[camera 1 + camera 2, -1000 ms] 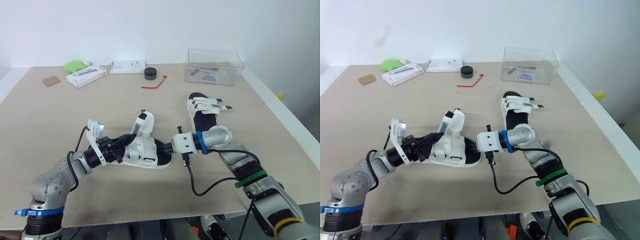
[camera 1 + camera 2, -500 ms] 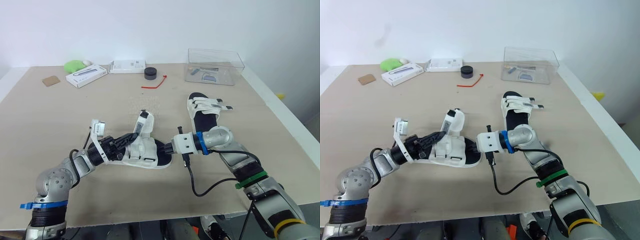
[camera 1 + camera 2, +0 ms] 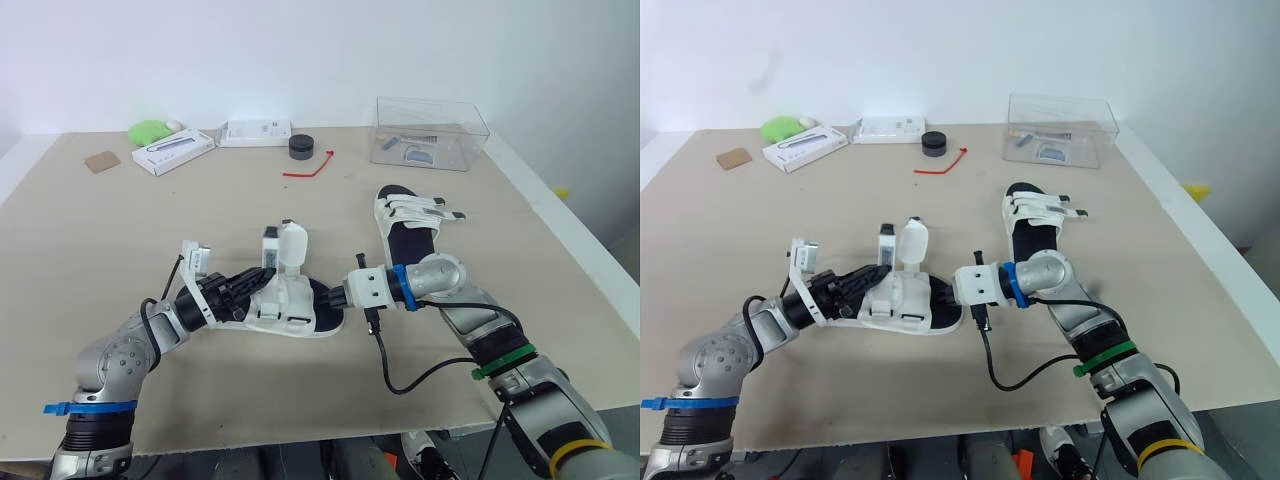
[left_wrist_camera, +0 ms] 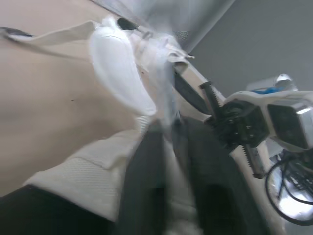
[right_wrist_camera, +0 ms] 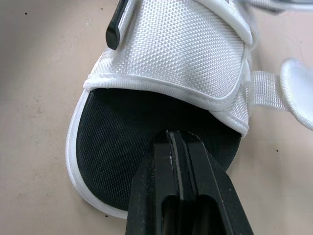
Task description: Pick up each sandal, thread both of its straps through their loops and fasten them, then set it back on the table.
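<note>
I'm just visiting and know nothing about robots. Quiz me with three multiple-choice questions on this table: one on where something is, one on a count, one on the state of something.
1. Where is the clear plastic box?
A. At the far right of the table
B. At the near left corner
C. On top of a sandal

2. How many sandals lie on the table?
A. One
B. Two
C. Four

3. The near sandal has a white strap that is:
A. Lying flat and fastened
B. Sticking up, not fastened
C. Tucked under the sole

Answers: 1 A, the box sits at the back on the right. 2 B, the near sandal lies between the arms and the far sandal beyond it. 3 B, the strap rises clear above the sandal.
</note>
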Controlling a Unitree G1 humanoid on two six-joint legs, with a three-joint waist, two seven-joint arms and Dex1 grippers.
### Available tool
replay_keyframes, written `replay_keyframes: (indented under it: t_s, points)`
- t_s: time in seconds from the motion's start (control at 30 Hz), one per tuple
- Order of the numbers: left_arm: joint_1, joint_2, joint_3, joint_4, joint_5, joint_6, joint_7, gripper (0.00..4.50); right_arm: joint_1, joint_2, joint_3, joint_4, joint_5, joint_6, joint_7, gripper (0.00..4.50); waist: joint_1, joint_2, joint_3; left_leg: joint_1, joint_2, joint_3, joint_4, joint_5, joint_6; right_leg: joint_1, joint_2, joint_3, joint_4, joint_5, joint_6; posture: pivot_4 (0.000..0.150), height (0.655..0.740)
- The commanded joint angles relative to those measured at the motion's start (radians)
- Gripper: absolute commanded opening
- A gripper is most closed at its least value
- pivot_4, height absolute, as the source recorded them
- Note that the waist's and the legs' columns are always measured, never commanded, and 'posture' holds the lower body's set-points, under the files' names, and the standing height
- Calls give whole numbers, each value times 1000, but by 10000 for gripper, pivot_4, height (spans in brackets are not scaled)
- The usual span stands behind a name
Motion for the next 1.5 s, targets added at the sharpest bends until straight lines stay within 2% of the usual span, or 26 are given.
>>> replay_keyframes:
  t_s: [0.03, 0.27, 0.47, 0.53, 0.63, 0.7, 0.9, 1.17, 1.37, 1.5]
  points:
    - [-8, 46, 35, -22, 23, -37, -26, 23040, 39, -28, 39, 31, -69, 26, 19, 0, 0, 0, 0, 0, 0, 0, 0, 0, 0, 0, 0, 0, 0, 0, 0, 1500, 7400]
    - [-82, 158, 28, -12, 91, -94, -105, 23040, 31, -23, 41, 44, -73, 22, 17, 0, 0, -1, 0, -1, 1, 0, 0, -1, 0, -1, 0, -1, 0, -1, -1, 1500, 7400]
    - [-213, 162, -18, 9, 106, -95, -157, 23040, 23, -19, 43, 53, -74, 20, 15, 0, 0, -1, 1, -1, 0, 0, 0, -1, 0, -1, 0, 0, 0, -1, 0, 1500, 7400]
    - [-243, 147, -62, 44, 131, -100, -183, 19004, 22, -17, 44, 55, -74, 20, 12, 0, -1, -1, 1, -1, 0, 1, 0, -1, 0, -1, 0, 0, -1, -1, 0, 1500, 7400]
    - [-272, 136, -137, 140, 195, -122, -235, 9266, 23, -14, 46, 52, -74, 23, 7, 0, -1, -1, 1, -1, 0, 0, -1, -1, -1, -1, 0, 0, -1, -1, 0, 1500, 7400]
    - [-297, 136, -165, 206, 220, -118, -261, 564, 27, -15, 46, 49, -74, 24, 5, 0, -1, -1, 1, -1, 0, 0, 0, -1, -1, -1, 0, 0, 0, -1, 0, 1500, 7400]
    - [-393, 154, -233, 378, 278, -51, -356, 564, 34, -24, 40, 40, -73, 30, 1, 0, -2, -2, 1, -2, -1, 0, 0, -1, -1, -1, 1, -1, 0, -1, 0, 1500, 7400]
    - [-418, 182, -287, 429, 344, 0, -434, 564, 42, -31, 35, 29, -73, 36, -2, 0, -3, -2, 1, -2, 0, 0, 0, -2, 0, -1, 0, 0, 0, -1, 1, 1500, 7400]
    - [-407, 187, -273, 424, 370, -4, -436, 564, 42, -31, 34, 28, -73, 40, 0, 0, -3, -2, 1, -2, 0, 0, 0, -2, 0, -1, 0, 0, 0, -1, 1, 1500, 7400]
    - [-433, 187, -195, 444, 346, 13, -404, 564, 35, -27, 36, 32, -73, 39, 2, 0, -3, -2, 1, -2, 0, 0, 0, -2, 0, -1, 0, 0, 0, -1, 1, 1500, 7400]
